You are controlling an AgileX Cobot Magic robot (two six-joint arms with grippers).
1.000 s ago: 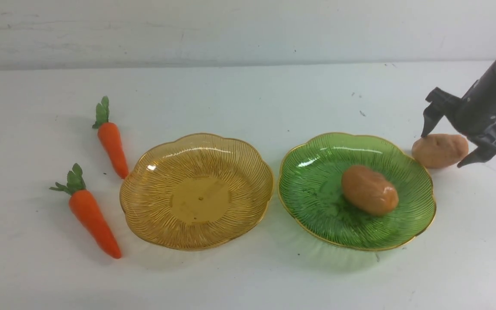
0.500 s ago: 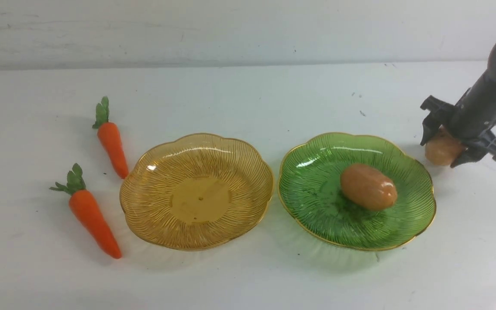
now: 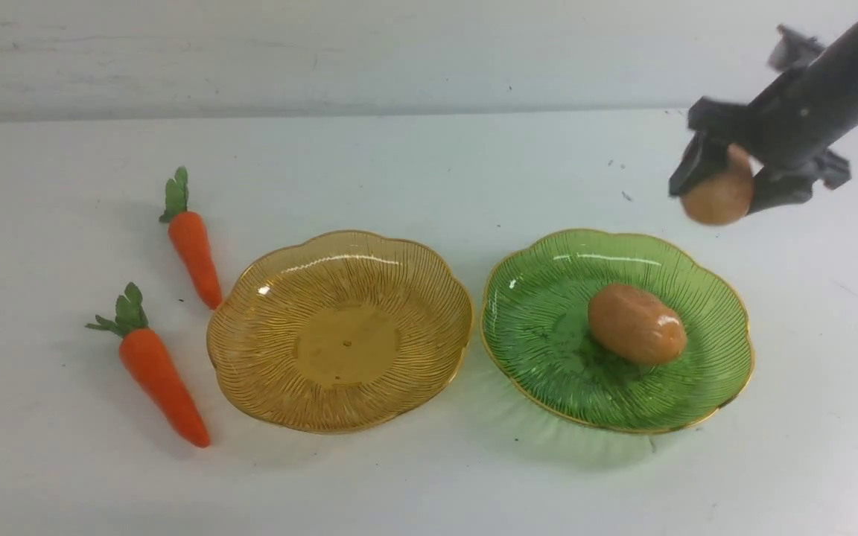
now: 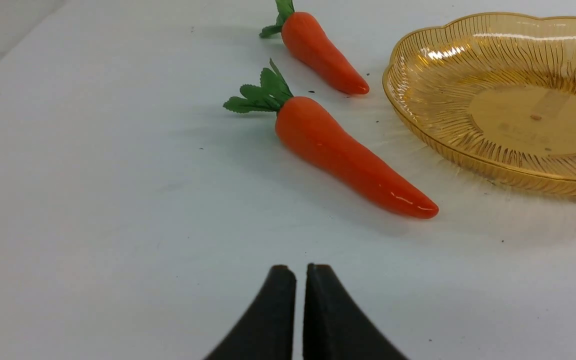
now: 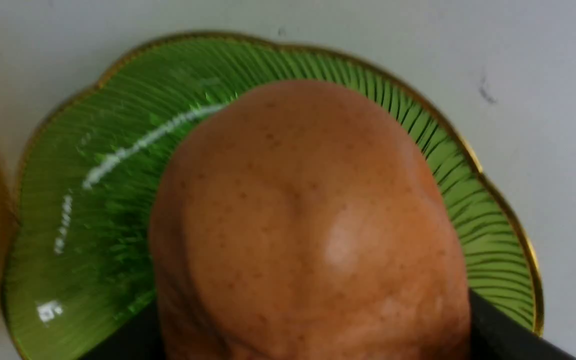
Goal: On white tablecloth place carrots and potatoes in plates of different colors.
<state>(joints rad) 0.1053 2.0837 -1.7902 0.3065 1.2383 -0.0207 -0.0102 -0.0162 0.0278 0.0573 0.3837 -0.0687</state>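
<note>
On the white tablecloth (image 3: 429, 164) an amber plate (image 3: 339, 346) lies empty beside a green plate (image 3: 541, 327), which holds one potato (image 3: 636, 324). My right gripper (image 3: 719, 197) is shut on a second potato (image 3: 718, 195), lifted above the cloth just behind the green plate's far right rim. In the right wrist view this potato (image 5: 308, 225) fills the picture over the green plate (image 5: 118, 175). Two carrots (image 3: 191, 246) (image 3: 157, 376) lie left of the amber plate. My left gripper (image 4: 300, 270) is shut and empty, low over the cloth, short of the nearer carrot (image 4: 348, 155).
A pale wall runs behind the table's far edge. Small dark specks dot the cloth. The amber plate (image 4: 508, 100) sits right beside the carrots in the left wrist view, its rim close to the far carrot's (image 4: 323, 50) tip.
My right gripper closed on the potato lying right of the green plate and lifted it up and slightly left off the cloth. The left gripper, plates and carrots stayed still.
</note>
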